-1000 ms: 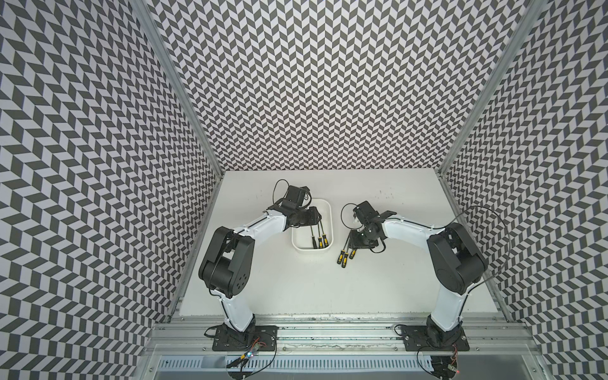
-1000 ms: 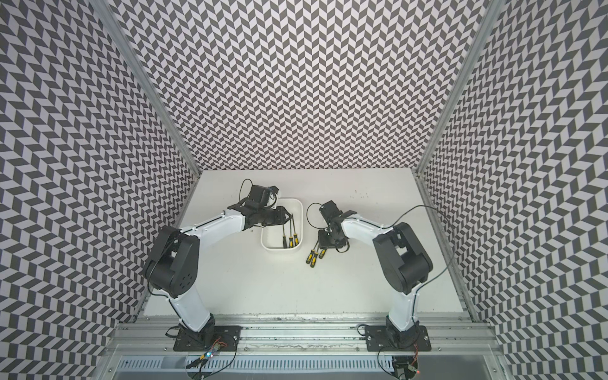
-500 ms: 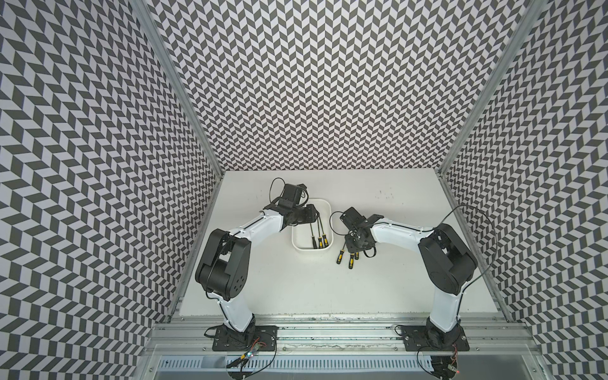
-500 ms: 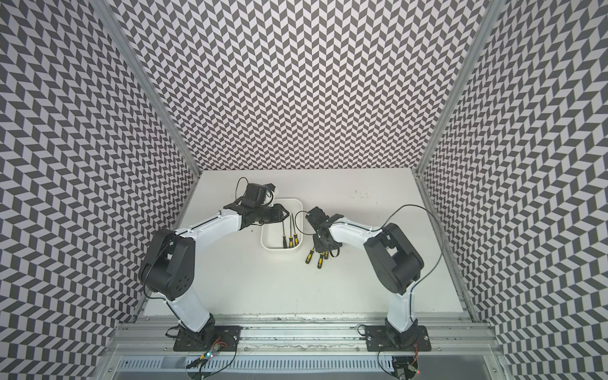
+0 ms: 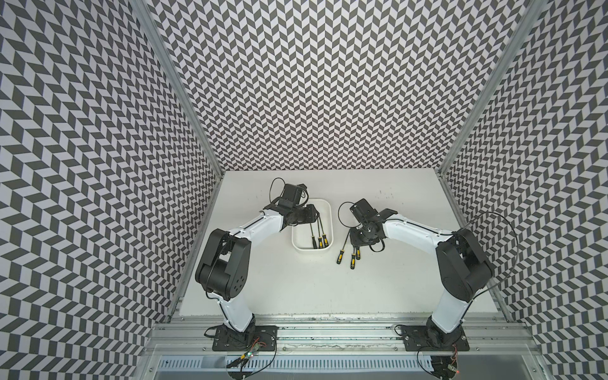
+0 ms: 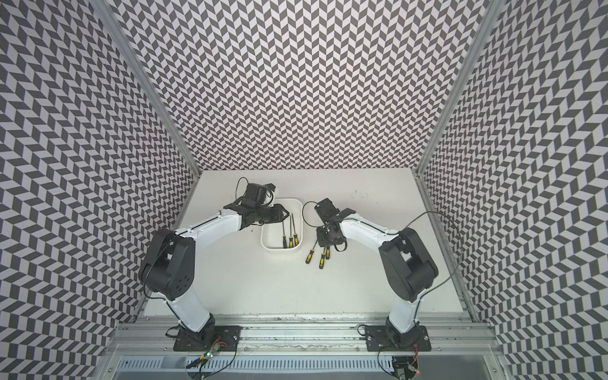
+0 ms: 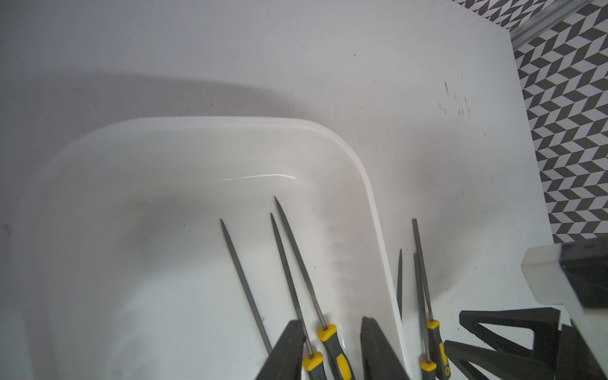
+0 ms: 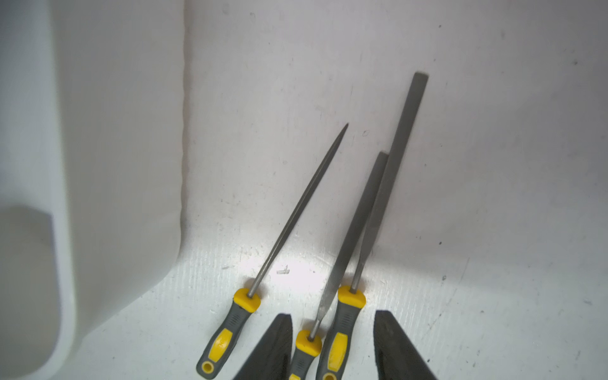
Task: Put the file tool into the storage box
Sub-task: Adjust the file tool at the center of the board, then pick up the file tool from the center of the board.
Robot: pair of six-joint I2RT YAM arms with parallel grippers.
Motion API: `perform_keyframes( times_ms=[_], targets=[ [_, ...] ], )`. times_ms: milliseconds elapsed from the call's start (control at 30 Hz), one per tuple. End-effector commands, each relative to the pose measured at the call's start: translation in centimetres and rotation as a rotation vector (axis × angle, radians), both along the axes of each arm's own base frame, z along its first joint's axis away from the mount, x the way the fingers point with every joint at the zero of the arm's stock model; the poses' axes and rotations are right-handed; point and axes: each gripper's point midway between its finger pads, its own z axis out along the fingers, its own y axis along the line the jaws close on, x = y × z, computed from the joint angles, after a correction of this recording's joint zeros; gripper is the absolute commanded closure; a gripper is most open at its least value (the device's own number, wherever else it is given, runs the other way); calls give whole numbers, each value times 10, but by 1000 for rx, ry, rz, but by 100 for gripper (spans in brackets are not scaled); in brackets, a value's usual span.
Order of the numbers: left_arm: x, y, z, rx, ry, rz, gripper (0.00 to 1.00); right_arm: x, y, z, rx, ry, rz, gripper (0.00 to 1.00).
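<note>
In both top views, three loose files [image 5: 353, 260] lie on the counter [image 5: 394, 279] just beside the storage box [image 5: 312, 249], on its side facing the right arm. Their long axes run roughly along the box's long walls, with the handles toward the box's end nearest the arm bases. Your right gripper [image 5: 360, 241] hangs directly over them. The left gripper [image 5: 311, 214] hangs over the box itself, so the right arm is the nearer one. Three stowed files [image 5: 319, 240] lie inside the box.

In the left wrist view, the left gripper [image 7: 331, 324] stands partly apart above the stowed files [image 7: 296, 263], clamping nothing.

In the right wrist view, the right gripper [image 8: 333, 315] is moderately wide and empty, straddling two handles. The pointed file [image 8: 296, 210] lies outside the jaws, on the box's side. Closing here would likely catch two files.
</note>
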Motion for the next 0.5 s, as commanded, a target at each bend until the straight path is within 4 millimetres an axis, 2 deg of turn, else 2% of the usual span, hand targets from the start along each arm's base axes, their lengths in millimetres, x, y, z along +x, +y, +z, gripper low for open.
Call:
perform_keyframes(
  times_ms=[0, 167, 467],
  targets=[
    [5, -3, 7, -6, -22, -16, 66, -6, 1, -7, 14, 22, 17, 56],
    [6, -3, 9, -6, -24, -15, 66, -17, -7, -25, -15, 55, 14, 56],
    [5, -2, 7, -6, -19, -13, 66, -20, -17, -39, -63, 64, -1, 57]
  ],
)
